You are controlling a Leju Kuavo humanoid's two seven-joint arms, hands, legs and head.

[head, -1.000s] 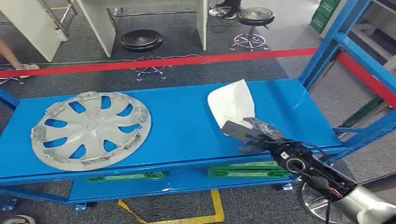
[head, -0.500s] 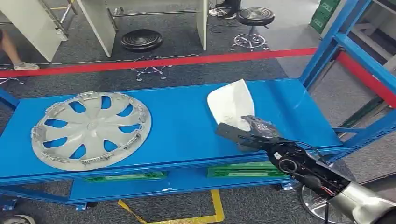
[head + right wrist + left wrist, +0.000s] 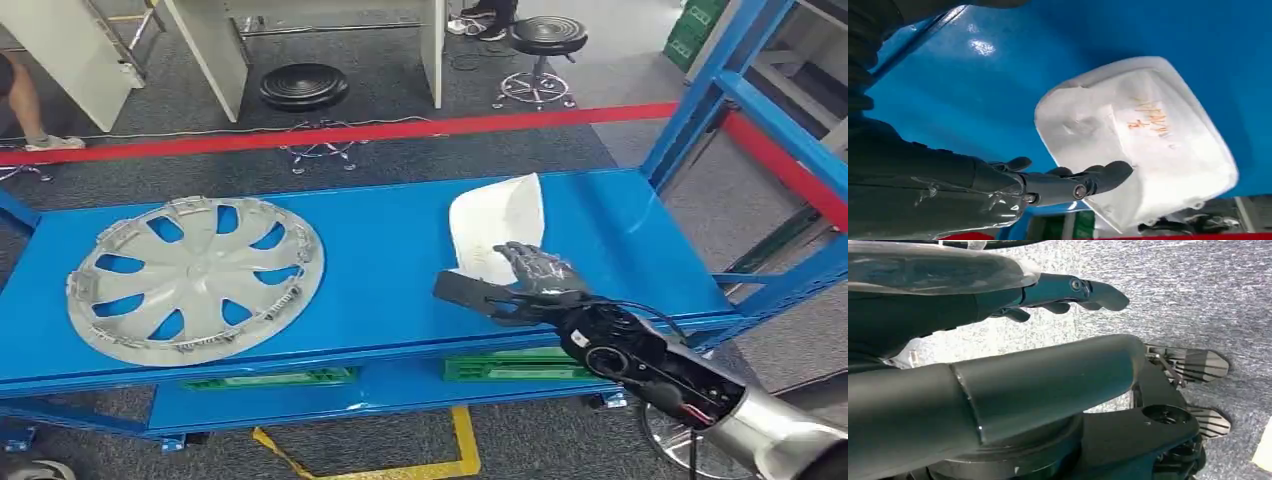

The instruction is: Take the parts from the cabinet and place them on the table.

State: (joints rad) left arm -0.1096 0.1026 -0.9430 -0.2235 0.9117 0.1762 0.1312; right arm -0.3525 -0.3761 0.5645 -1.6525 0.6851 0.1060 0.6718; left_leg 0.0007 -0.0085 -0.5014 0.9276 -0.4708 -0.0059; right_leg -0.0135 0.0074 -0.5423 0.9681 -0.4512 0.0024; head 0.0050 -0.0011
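Note:
A white plastic part (image 3: 497, 225) lies on the right half of the blue cabinet shelf (image 3: 390, 260). A silver hubcap (image 3: 195, 280) lies flat on the left half. My right hand (image 3: 535, 280) reaches over the shelf's front edge. Its fingers rest on the near edge of the white part and its thumb sticks out to the left, so nothing is gripped. The right wrist view shows the same part (image 3: 1148, 135), with orange writing on it, just past my fingers (image 3: 1098, 177). My left hand (image 3: 1048, 375) hangs over grey carpet with its fingers straight and holds nothing.
Green parts (image 3: 525, 367) lie on the lower shelf. A blue upright post (image 3: 700, 100) rises at the shelf's right end. Behind the shelf run a red barrier strip (image 3: 350, 133) and black stools (image 3: 303, 85). A person's leg (image 3: 25, 100) is at the far left.
My right hand has moved left and forward along the shelf's front, its thumb swinging out left. The white part has shifted and turned slightly. The person's leg has moved.

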